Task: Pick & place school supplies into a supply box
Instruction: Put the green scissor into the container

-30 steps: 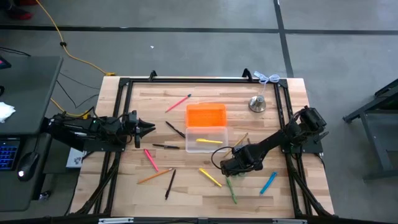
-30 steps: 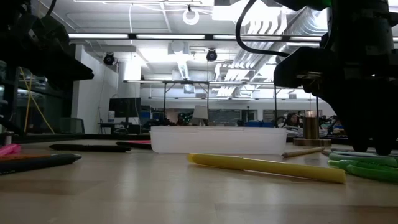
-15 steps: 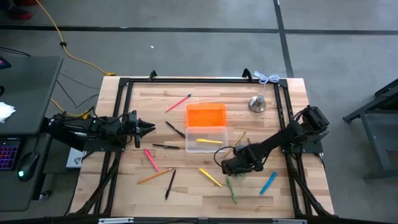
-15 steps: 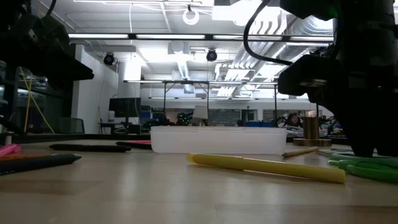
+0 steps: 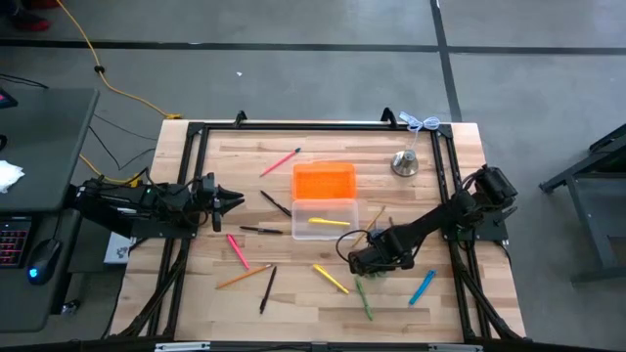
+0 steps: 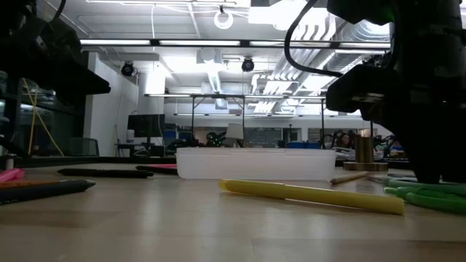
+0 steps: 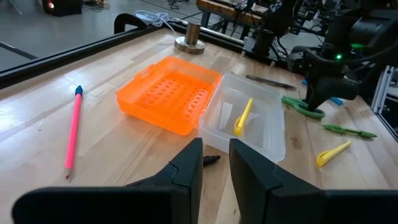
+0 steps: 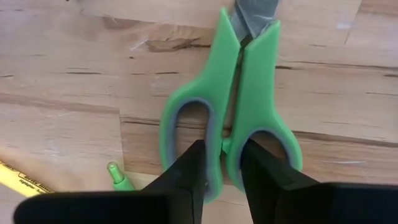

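Since lying flat and thin, needing a pinch where the green scissors (image 8: pixel 230 118) handles meet. Feeling light, hard, a bit slippery. Closing the right gripper (image 8: pixel 222 167) around that middle bar, not squeezing yet; keeping the left gripper (image 7: pixel 215 167) partly open, empty.

Place: robotics lab, open-plan.
Evidence: concrete floor (image 5: pixel 293 78), exposed ceiling ducts (image 6: pixel 313 69), strip lights (image 6: pixel 218 42), framed workbench (image 5: pixel 293 137), yellow cable (image 5: pixel 93 59).

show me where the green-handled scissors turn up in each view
High view: green-handled scissors mostly hidden under the right hand, lower right of the clear plastic box.
Low view: green handles at far right.
Left wrist view: beyond the box, under the far arm.
Right wrist view: centre.
Shared landmark: the box.
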Tool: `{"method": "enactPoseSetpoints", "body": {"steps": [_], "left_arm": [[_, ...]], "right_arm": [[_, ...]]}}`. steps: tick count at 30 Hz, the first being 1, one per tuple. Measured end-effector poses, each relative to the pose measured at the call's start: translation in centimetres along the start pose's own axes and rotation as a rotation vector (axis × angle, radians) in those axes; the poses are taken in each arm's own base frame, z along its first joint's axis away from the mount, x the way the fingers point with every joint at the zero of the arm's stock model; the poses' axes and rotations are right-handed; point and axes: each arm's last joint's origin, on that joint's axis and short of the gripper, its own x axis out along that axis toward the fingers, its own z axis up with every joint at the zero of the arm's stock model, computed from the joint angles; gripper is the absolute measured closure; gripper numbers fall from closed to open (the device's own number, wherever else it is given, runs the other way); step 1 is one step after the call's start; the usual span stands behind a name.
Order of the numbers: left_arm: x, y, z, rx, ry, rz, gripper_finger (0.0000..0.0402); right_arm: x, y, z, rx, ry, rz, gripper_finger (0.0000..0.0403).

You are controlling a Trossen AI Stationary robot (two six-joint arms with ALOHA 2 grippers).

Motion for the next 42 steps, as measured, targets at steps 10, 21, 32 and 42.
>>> {"method": "enactPoseSetpoints", "body": {"steps": [10, 21, 32, 42], "left_arm": [[0.0, 0.0, 0.0, 0.001, 0.000, 0.003, 0.0291], [0.0, 0.0, 0.0, 0.001, 0.001, 0.003, 0.0291], [0.0, 0.0, 0.0, 0.001, 0.001, 0.003, 0.0291], [0.0, 0.0, 0.0, 0.001, 0.001, 0.003, 0.0291]], "right_arm": [[0.0, 0.0, 0.0, 0.018, -0.008, 0.005, 0.0337], [0.0, 0.3, -0.1, 0.042, 0.008, 0.023, 0.0346], [-0.7, 0.1, -0.1, 0.048, 0.009, 0.035, 0.0347], [-1.1, -0.2, 0.0, 0.055, -0.007, 0.026, 0.0350]]}}
